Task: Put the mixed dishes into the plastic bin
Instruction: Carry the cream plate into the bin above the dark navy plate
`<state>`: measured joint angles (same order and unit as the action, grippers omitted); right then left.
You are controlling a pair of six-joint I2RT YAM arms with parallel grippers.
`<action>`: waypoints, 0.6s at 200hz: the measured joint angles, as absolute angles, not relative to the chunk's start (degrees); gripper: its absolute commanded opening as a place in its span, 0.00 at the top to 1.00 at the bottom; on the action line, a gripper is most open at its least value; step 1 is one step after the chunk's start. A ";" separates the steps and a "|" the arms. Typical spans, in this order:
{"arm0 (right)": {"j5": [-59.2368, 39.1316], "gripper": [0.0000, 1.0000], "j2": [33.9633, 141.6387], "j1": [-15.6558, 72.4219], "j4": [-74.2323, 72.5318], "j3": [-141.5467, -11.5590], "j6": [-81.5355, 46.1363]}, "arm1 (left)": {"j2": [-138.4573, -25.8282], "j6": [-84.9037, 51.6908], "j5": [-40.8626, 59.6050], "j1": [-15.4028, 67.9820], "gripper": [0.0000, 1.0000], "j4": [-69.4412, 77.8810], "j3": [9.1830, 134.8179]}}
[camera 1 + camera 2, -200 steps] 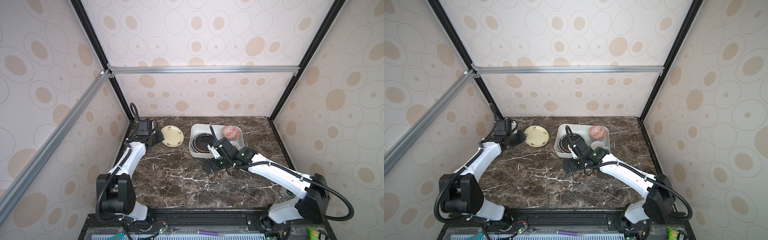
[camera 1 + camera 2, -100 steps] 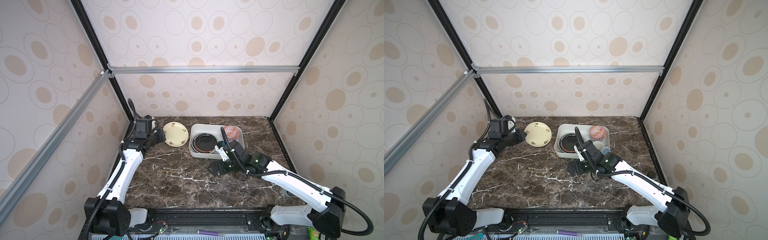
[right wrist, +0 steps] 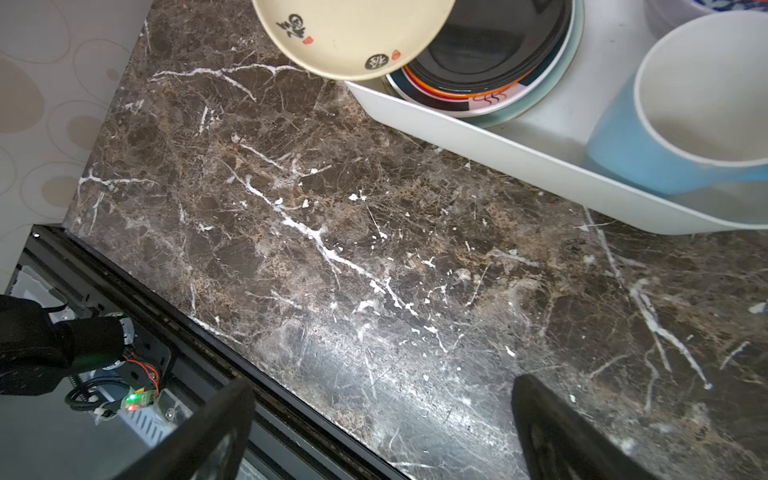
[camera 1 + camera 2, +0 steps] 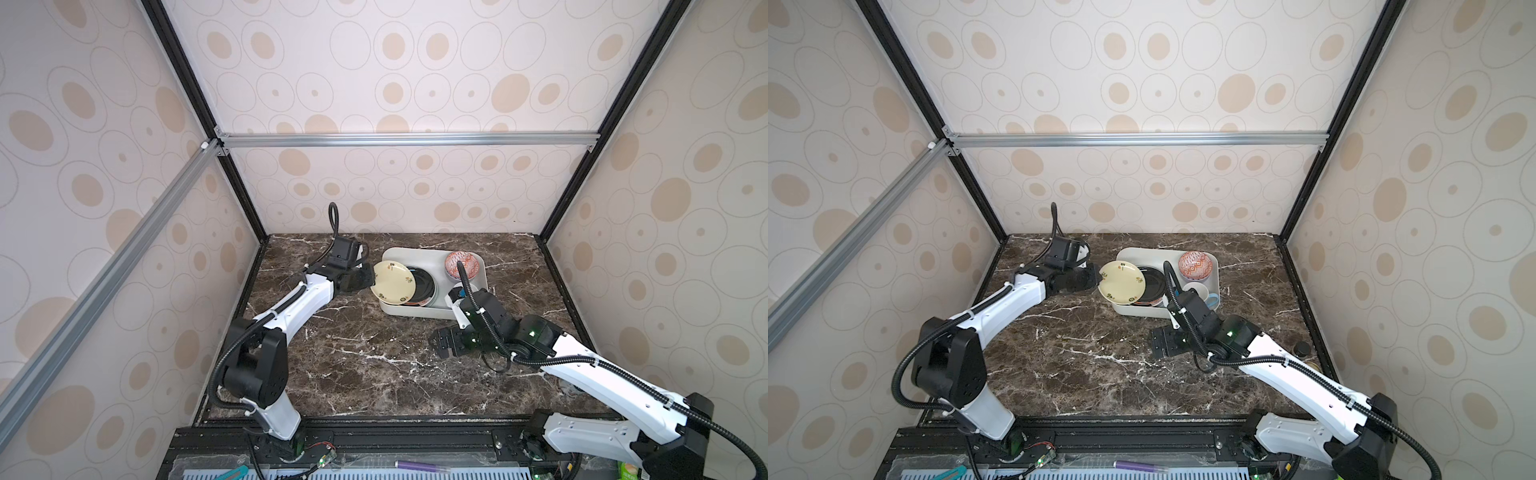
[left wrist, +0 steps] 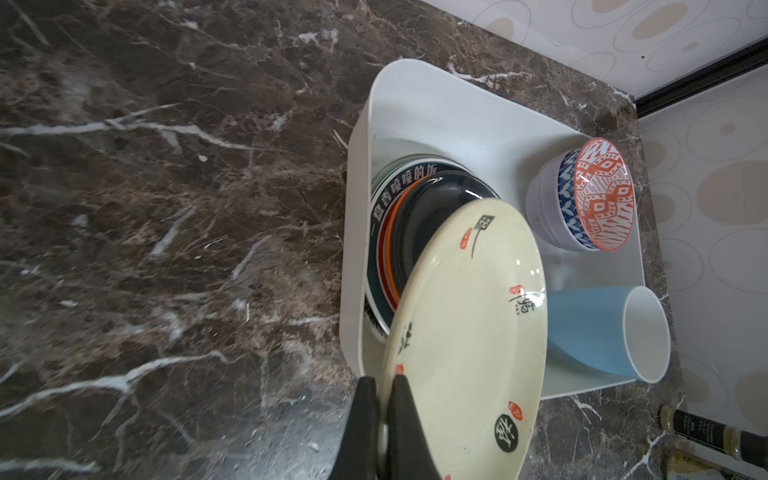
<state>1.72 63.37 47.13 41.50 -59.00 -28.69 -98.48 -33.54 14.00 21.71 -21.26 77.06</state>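
Note:
The white plastic bin [image 4: 424, 258] [image 4: 1152, 254] [image 5: 457, 108] [image 3: 498, 153] stands at the back of the marble table. Inside it lie a stack of plates with a black plate [image 4: 424, 284] [image 4: 1153, 284] [image 5: 419, 208] [image 3: 486, 41] on top, a red-white patterned bowl [image 4: 463, 264] [image 4: 1198, 264] [image 5: 604, 195] nested in a lilac bowl [image 5: 540, 199], and a blue mug [image 4: 1200, 293] [image 5: 602, 332] [image 3: 685, 112] standing upright. My left gripper [image 4: 371, 277] [image 4: 1099, 278] [image 5: 384, 378] is shut on the rim of a cream plate [image 4: 392, 282] [image 4: 1122, 281] [image 5: 469, 324] [image 3: 353, 33], which hangs tilted over the bin's left edge and the stack. My right gripper [image 4: 440, 343] [image 4: 1158, 343] [image 3: 382, 382] is open and empty, well above the table in front of the bin.
A dark capped bottle [image 4: 1302, 348] [image 5: 706, 432] stands near the table's right edge. Patterned walls close in the table on three sides. The black rail [image 3: 145, 299] runs along the front edge.
My left arm has carried the cream plate rightward from the table's left side to over the bin's left edge. My right arm has moved a little to the right, still open.

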 measured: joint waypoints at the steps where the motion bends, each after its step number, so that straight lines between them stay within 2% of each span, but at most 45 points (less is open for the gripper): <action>1: 1.76 0.00 63.37 47.13 41.54 -59.00 -28.69 | -98.78 -33.56 14.02 21.82 1.00 -21.23 77.34; 55: 4.99 0.00 62.70 47.11 43.05 -59.00 -28.60 | -111.09 -33.71 14.28 25.91 1.00 -19.75 86.50; 120: 7.07 0.00 62.67 42.13 44.60 -59.00 -27.59 | -117.62 -33.80 14.94 26.96 1.00 -19.75 92.68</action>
<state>7.07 62.67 42.13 44.60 -59.00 -27.59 -117.62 -33.80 14.94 26.96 -19.75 92.68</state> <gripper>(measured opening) 0.997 0.059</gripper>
